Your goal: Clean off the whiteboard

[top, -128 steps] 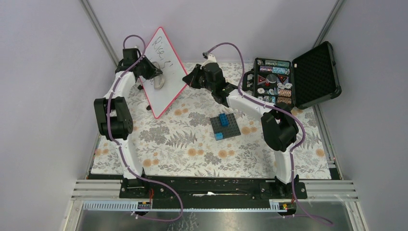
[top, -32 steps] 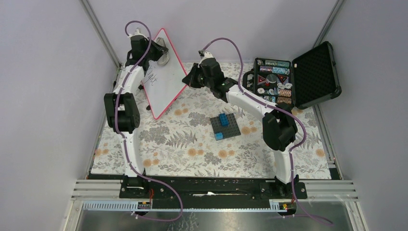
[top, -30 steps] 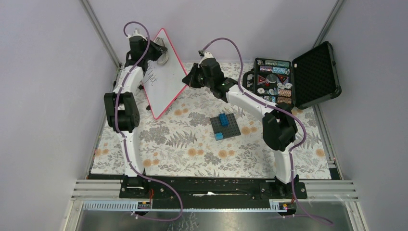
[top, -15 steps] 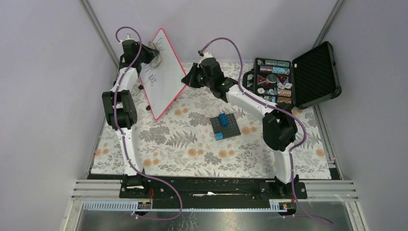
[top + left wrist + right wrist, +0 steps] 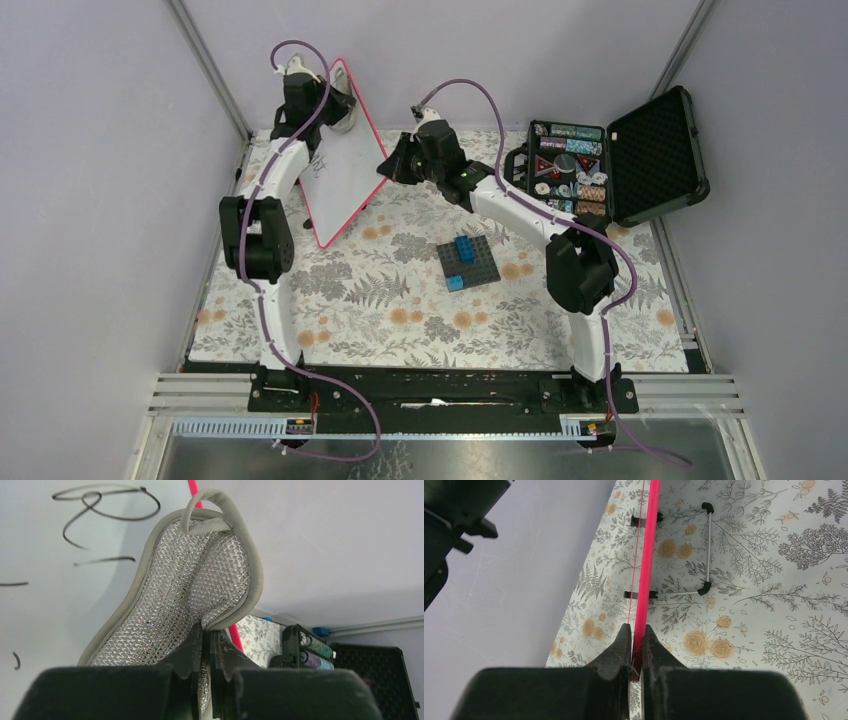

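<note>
The whiteboard [image 5: 345, 170], white with a thin red-pink frame, stands tilted at the back left. My left gripper [image 5: 335, 108] is shut on a grey silver-mesh scrubbing pad [image 5: 185, 600], pressed against the board's top corner. Black handwriting [image 5: 100, 510] remains on the board beside the pad. My right gripper [image 5: 390, 165] is shut on the board's right edge; in the right wrist view the pink frame [image 5: 644, 570] runs between my fingers [image 5: 621, 645].
A dark brick baseplate [image 5: 468, 262] with blue bricks lies mid-table. An open black foam-lined case [image 5: 615, 160] with small parts stands at the back right. The board's wire stand [image 5: 704, 550] rests on the floral mat behind it.
My left gripper has swept the pad from lower on the board up to its top corner; some writing is gone. The right gripper has kept hold of the edge.
</note>
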`<state>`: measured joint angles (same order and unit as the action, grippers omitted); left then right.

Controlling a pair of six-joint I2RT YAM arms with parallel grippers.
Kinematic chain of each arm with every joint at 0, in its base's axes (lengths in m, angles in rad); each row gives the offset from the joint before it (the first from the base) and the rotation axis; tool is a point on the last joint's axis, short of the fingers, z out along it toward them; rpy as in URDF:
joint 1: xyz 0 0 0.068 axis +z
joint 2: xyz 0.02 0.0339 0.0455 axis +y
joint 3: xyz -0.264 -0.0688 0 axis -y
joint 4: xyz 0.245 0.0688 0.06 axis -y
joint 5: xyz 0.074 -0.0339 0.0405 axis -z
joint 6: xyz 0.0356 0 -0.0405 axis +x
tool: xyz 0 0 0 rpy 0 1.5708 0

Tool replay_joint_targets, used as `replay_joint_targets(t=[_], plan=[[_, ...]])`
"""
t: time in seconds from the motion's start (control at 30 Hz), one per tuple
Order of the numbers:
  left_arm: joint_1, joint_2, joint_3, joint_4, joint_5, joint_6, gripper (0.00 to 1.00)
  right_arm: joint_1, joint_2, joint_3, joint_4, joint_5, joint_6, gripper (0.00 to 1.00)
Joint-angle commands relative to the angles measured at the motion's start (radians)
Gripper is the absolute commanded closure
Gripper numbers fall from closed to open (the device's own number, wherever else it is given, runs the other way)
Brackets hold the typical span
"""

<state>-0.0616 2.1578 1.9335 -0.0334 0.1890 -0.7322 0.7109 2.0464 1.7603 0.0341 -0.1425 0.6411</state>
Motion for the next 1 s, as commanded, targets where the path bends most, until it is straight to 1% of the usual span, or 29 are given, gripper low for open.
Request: replay_joint_targets(t=[0.0,0.1,0.2,0.33,0.43,0.53,0.67,0.8,0.9,0.97], plan=[[-0.057,-0.059,-0.146,-0.071,0.106,-0.020,1.00,0.094,0.012,0.037,0.058,-0.249,-0.158,1.00],[-0.006,-0.050,-0.218,-0.150,0.112,-0.048,1.00,0.094,0.019,0.041,0.058,-0.257,-0.155,1.00],[0.028,-0.055,-0.267,-0.234,0.095,-0.036,1.00,0.093,0.020,0.043,0.058,-0.262,-0.158,1.00],[0.026,-0.105,-0.341,-0.226,0.094,-0.026,1.00,0.093,0.020,0.036,0.058,-0.258,-0.161,1.00],[-0.004,-0.129,-0.325,-0.238,0.130,-0.011,1.00,0.093,0.020,0.034,0.058,-0.256,-0.161,1.00],[-0.062,-0.176,-0.299,-0.251,0.158,0.023,1.00,0.092,0.016,0.031,0.058,-0.256,-0.160,1.00],[-0.139,-0.285,-0.338,-0.248,0.187,0.100,1.00,0.087,0.007,0.034,0.058,-0.273,-0.148,1.00],[-0.158,-0.406,-0.498,-0.162,0.251,0.080,1.00,0.083,0.009,0.046,0.058,-0.290,-0.133,1.00],[-0.174,-0.476,-0.637,-0.116,0.240,0.059,1.00,0.083,0.002,0.048,0.059,-0.295,-0.130,1.00],[-0.175,-0.503,-0.719,-0.106,0.194,0.045,1.00,0.082,-0.001,0.048,0.059,-0.296,-0.131,1.00]])
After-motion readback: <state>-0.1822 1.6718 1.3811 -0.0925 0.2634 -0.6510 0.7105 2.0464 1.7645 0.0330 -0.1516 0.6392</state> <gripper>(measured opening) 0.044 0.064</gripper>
